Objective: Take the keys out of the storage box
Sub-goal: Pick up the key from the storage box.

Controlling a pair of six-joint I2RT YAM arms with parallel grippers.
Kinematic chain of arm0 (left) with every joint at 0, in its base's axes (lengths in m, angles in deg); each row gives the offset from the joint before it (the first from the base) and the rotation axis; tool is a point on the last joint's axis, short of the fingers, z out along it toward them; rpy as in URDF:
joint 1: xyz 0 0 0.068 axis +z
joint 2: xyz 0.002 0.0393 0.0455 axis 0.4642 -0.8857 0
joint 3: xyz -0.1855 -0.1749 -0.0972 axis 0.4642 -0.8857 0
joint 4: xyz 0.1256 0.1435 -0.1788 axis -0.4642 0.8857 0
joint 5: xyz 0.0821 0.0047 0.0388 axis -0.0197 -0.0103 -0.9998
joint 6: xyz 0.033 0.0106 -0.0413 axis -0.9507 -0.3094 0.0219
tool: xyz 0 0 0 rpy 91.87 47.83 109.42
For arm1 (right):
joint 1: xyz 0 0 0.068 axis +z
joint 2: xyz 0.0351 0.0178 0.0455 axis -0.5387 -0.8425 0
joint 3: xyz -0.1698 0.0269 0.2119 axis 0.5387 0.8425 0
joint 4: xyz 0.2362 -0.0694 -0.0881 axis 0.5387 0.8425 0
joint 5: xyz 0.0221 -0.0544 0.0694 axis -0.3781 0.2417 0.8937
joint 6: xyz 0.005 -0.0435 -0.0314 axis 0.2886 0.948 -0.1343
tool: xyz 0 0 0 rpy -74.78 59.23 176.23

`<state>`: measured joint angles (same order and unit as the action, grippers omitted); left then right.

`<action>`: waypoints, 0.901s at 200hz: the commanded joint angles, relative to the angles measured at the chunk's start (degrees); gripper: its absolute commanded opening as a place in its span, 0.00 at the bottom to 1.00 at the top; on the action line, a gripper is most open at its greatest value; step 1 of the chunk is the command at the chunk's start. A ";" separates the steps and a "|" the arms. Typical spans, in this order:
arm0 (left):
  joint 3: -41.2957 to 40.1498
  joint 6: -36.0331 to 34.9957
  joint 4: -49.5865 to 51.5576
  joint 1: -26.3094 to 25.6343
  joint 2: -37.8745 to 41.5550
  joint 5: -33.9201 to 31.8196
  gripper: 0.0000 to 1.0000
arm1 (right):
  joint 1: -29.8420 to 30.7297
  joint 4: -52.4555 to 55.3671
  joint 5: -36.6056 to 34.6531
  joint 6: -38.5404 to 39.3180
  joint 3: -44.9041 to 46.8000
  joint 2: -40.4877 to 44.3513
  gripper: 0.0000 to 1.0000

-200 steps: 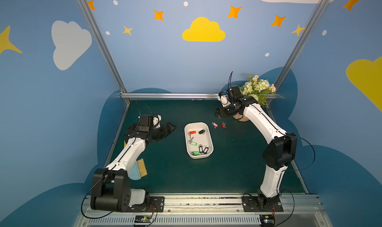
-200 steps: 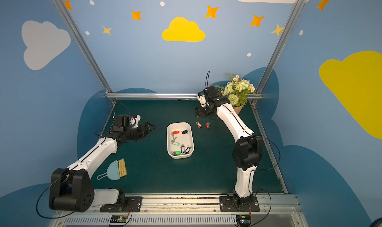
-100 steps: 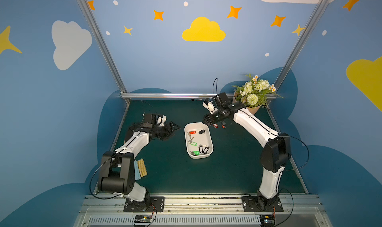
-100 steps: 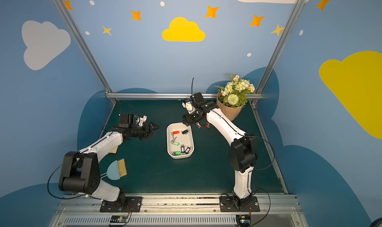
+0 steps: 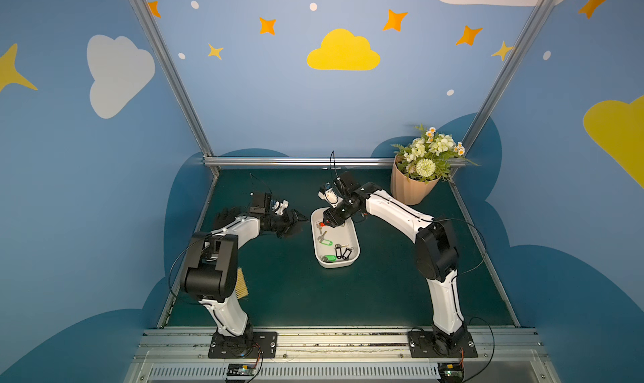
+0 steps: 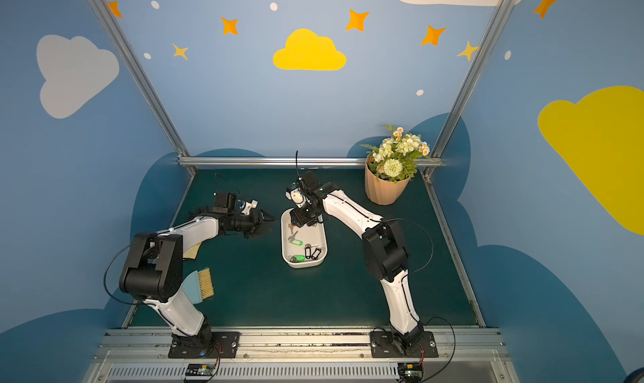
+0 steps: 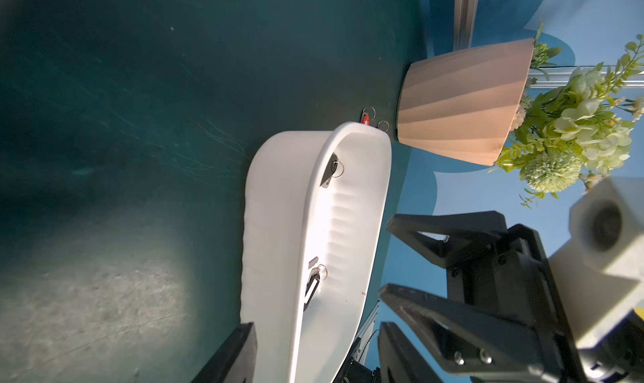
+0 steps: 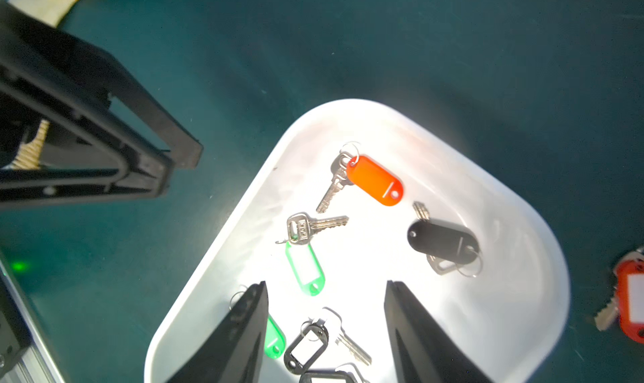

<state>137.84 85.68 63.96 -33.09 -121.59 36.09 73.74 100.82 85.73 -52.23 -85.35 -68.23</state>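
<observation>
The white storage box [image 5: 336, 263] [image 6: 306, 263] lies mid-mat with several keys in it. In the right wrist view I see an orange-tagged key [image 8: 376, 181], a green-tagged key [image 8: 305, 266] and a black-tagged key [image 8: 442, 240]. My right gripper [image 8: 326, 329] [image 5: 324, 222] hangs open over the box's far end, holding nothing. My left gripper [image 7: 315, 353] [image 5: 301, 217] is open at the box's far left corner. Both fingers are outside the box's wall [image 7: 275, 259]. A red-tagged key [image 8: 630, 304] lies on the mat outside the box.
A peach flower pot [image 5: 407, 189] stands at the back right. A blue hand brush [image 6: 200, 283] lies beside the left arm's base, with a yellowish cloth [image 6: 191, 250] under that arm. Metal rails run along the mat's edges.
My right arm swung left from beside the flower pot to over the box's far end. My left gripper slid right up to the box's rim, and its jaws narrowed.
</observation>
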 commanded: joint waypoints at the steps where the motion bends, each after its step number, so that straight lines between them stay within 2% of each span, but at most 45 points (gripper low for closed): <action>1: 0.95 0.02 -0.13 -0.33 -1.35 1.70 0.56 | 1.38 -4.18 0.60 3.40 3.64 0.46 0.59; 29: 0.69 -0.41 1.37 -0.46 -1.54 0.26 0.53 | 2.16 -6.06 0.38 6.39 6.24 0.57 0.58; 104: -1.28 -0.77 3.46 -0.39 0.38 -2.25 0.52 | 4.11 -7.33 -3.36 13.77 6.86 -2.23 0.56; 148: -1.86 -1.25 5.17 -0.39 1.39 -3.52 0.52 | 4.72 -8.21 -2.77 18.04 7.48 -2.84 0.55; 180: -1.77 -1.38 6.20 -0.33 1.83 -4.18 0.52 | 4.87 -8.88 -2.26 19.58 8.06 -3.46 0.50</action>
<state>136.20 85.37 68.16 -33.55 -121.68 32.68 78.18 93.34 82.99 -35.20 -78.13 -70.72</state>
